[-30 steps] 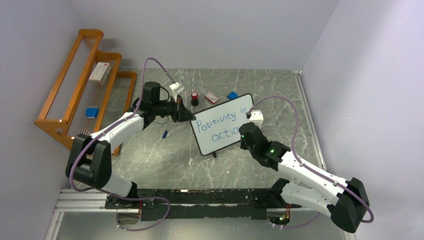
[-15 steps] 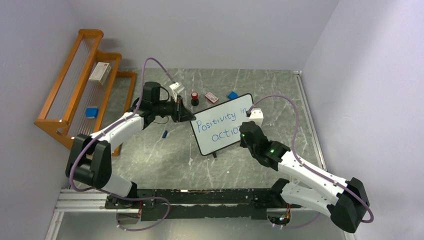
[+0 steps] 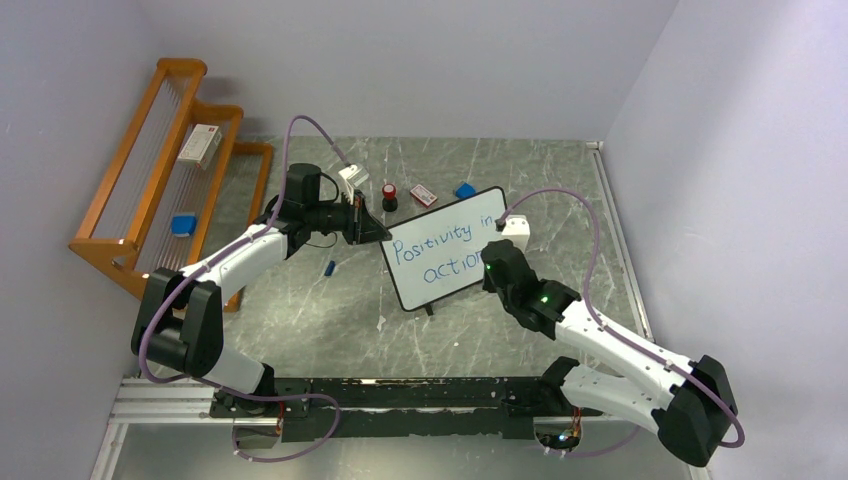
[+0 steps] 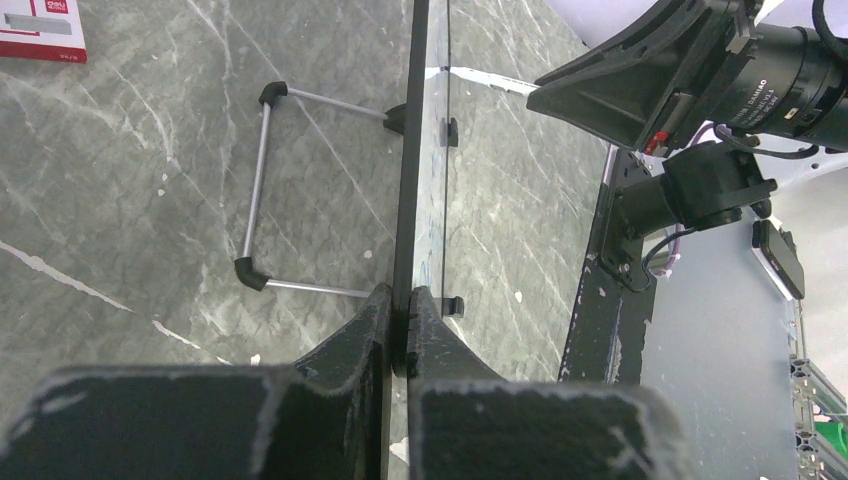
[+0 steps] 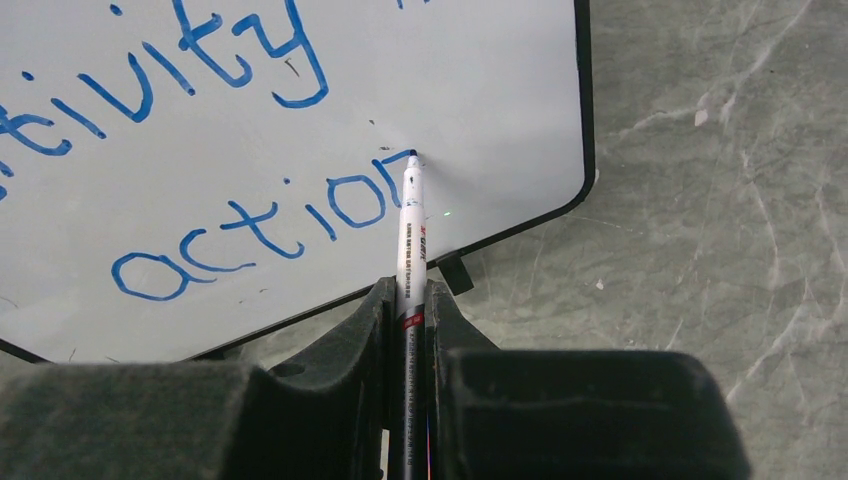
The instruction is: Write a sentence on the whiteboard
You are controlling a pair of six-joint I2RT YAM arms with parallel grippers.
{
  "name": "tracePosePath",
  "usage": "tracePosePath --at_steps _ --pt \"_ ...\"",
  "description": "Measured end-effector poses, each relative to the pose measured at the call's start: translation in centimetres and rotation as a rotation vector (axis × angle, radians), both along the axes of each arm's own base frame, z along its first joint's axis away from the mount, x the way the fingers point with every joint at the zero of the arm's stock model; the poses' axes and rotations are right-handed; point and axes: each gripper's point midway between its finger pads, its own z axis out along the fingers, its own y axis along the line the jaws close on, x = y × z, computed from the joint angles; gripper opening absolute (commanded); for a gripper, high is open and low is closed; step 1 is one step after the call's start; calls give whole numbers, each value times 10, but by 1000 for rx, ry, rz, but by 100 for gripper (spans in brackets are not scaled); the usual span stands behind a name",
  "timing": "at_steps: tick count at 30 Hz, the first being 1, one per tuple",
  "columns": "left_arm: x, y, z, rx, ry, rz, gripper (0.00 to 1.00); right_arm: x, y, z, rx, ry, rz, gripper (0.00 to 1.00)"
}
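The whiteboard (image 3: 440, 262) stands tilted on the table's middle, black-framed and propped on a wire stand (image 4: 262, 190). The sentence (image 3: 452, 248) is in blue, "Positivity in" above "actio" and a half-drawn "n" (image 5: 250, 230). My left gripper (image 3: 378, 235) is shut on the board's left edge (image 4: 405, 180), seen edge-on between its fingers (image 4: 402, 305). My right gripper (image 3: 490, 264) is shut on a white marker pen (image 5: 412, 220). The pen's tip touches the board at the top of the last letter.
A wooden rack (image 3: 160, 190) stands at the far left, holding a white-and-red box (image 3: 203, 143) and a blue item (image 3: 182, 225). Behind the board lie a red-capped bottle (image 3: 389, 193), a red-and-white card (image 3: 424, 195) and a blue block (image 3: 465, 190). A blue cap (image 3: 330, 267) lies left of the board.
My right gripper has shifted slightly right with the pen along the lower line. The left arm and the board have not moved.
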Motion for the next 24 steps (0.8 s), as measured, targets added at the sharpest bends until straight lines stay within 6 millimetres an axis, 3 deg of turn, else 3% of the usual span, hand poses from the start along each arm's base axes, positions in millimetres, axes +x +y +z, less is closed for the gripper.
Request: tracePosePath --at_steps 24 --pt "0 0 0 0 0 0 5 -11 -10 -16 -3 76 -34 0"
